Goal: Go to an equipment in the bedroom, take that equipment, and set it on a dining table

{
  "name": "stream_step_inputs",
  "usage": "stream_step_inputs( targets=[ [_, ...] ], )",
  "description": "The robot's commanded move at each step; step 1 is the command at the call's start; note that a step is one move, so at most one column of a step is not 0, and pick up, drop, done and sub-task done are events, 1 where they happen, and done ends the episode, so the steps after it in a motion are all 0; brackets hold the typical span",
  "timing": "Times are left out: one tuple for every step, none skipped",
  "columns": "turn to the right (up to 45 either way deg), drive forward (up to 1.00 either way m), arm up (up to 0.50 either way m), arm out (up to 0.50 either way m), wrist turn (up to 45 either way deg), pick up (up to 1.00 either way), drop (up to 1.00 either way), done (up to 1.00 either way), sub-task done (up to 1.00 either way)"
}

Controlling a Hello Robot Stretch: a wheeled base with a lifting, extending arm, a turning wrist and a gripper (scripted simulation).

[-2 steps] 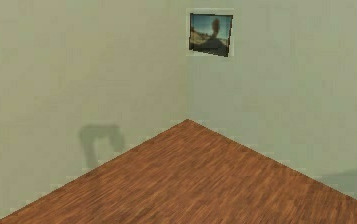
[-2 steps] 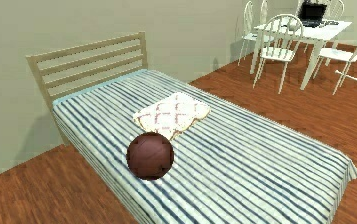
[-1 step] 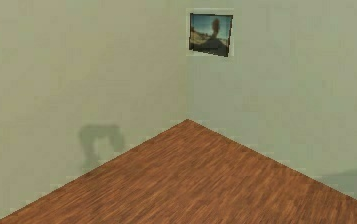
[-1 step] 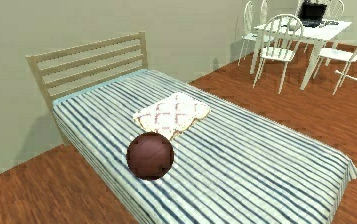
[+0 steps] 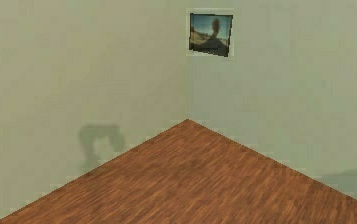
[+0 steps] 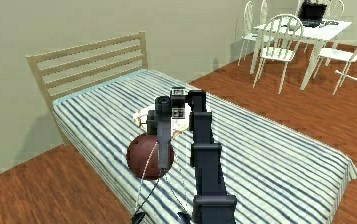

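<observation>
Reaching up from the arm side view's bottom edge, the arm (image 6: 208, 165) is a dark square bar that crosses a bed (image 6: 276, 150) with blue-and-white striped covers. At the bar's far end sit the small white marker squares (image 6: 176, 97), and left of them is the gripper (image 6: 161, 140), its thin fingers pointing down the picture. A dark reddish-brown ball (image 6: 146, 160), the likely equipment, is right at the fingertips, by the bed's near edge. The striped cover lies directly behind the ball, so it cannot be told whether the gripper holds it or whether it rests on the mattress. Just left of the gripper body a small pale object (image 6: 141, 118) lies on the covers; its kind cannot be made out. Beyond the gripper, up and to the left, stands the slatted wooden headboard (image 6: 86, 65) against a pale green wall. Well apart from the gripper, at upper right, a white dining table (image 6: 326, 30) carries a dark laptop (image 6: 311, 12), with white chairs (image 6: 278, 45) around it on a wood floor (image 6: 36, 185). In the forward view, two pale green walls meet at a corner over the wood floor, and a small framed picture (image 5: 210, 34) hangs just right of that corner.
</observation>
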Motion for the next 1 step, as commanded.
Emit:
stream_step_inputs(
  targets=[
    [0.0,0.0,0.0,0.0,45.0,0.0,0.0,0.0,0.0]
  ],
)
